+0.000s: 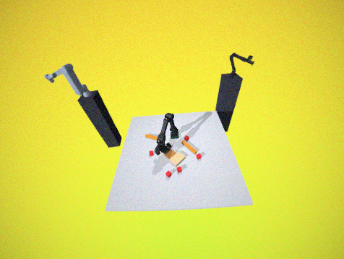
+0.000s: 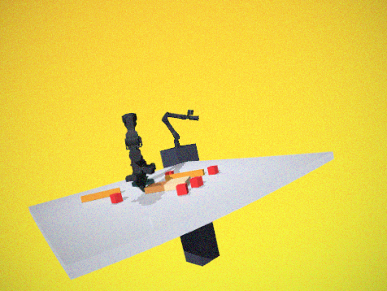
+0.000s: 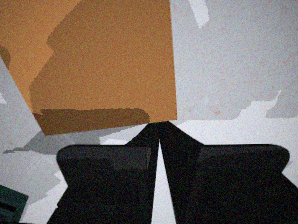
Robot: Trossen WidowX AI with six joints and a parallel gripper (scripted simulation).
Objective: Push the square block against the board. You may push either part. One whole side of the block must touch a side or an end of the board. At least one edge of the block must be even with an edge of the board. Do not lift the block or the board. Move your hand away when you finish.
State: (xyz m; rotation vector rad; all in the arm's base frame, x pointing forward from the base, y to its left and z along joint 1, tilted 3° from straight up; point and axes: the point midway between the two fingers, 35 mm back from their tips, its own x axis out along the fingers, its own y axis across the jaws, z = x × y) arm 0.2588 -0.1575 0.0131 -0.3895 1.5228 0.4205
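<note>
The brown square block [image 1: 170, 154] [image 2: 154, 188] [image 3: 120, 60] lies flat on the table. The pale tan board [image 1: 177, 158] [image 2: 176, 184] lies flat beside it, on the side away from my gripper. They look close together or touching in the top and exterior views; whether a whole side touches or the edges are even, I cannot tell. My gripper [image 1: 165, 152] [image 2: 144, 191] [image 3: 158, 121] is shut and empty, with its fingertips low at the block's near edge, by one corner in the wrist view. Whether they touch it is unclear. The board is not visible in the wrist view.
Red cubes [image 1: 151, 153] [image 1: 179, 169] [image 2: 182, 189] [image 2: 116, 197] lie around the two parts, two of them close to the board. One orange bar [image 1: 189, 147] [image 2: 184, 174] lies beyond the board, another [image 1: 151, 137] [image 2: 100, 195] behind my arm.
</note>
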